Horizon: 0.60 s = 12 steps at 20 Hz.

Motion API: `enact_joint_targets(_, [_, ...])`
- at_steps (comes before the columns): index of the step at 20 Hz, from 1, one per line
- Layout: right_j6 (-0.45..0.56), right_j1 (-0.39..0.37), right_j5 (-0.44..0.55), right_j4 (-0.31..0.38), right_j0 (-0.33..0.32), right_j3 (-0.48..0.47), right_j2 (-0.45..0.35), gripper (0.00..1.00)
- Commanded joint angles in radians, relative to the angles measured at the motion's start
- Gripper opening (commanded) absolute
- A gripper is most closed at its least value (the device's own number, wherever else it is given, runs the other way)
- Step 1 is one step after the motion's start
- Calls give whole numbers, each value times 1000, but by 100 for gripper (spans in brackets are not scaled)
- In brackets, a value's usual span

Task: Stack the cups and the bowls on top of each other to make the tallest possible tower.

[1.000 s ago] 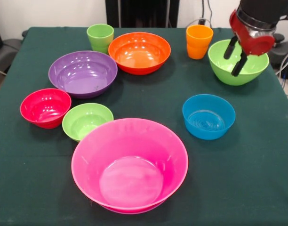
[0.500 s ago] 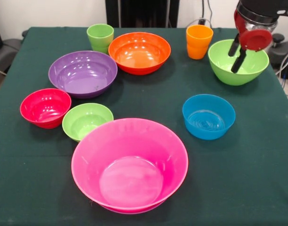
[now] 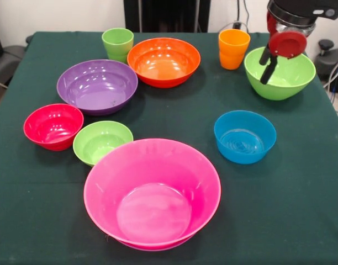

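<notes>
My gripper [image 3: 263, 72] hangs open and empty over the left rim of the large lime green bowl [image 3: 290, 74] at the far right. Beside that bowl stands the orange cup [image 3: 233, 48]. The light green cup [image 3: 117, 44] is at the back, left of centre, next to the large orange bowl [image 3: 163, 61]. A purple bowl [image 3: 97, 85] sits left of centre, with the red bowl [image 3: 53, 126] and the small lime green bowl [image 3: 103, 142] in front of it. The huge pink bowl [image 3: 152, 193] is nearest the camera, and the blue bowl [image 3: 244, 136] lies to its right. Nothing is stacked.
A dark green cloth [image 3: 301, 210] covers the table. Cables and dark equipment [image 3: 329, 61] sit just past the table's right edge.
The gripper has turned at the wrist and shifted a little left and up, from over the middle of the large lime green bowl toward its left rim. No bowl or cup has moved.
</notes>
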<state>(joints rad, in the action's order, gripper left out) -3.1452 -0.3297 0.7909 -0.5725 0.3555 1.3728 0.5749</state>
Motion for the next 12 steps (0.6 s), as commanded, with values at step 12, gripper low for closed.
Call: enact_joint_targets(12, [-206, 155, 20, 9, 22, -70, -56, 100])
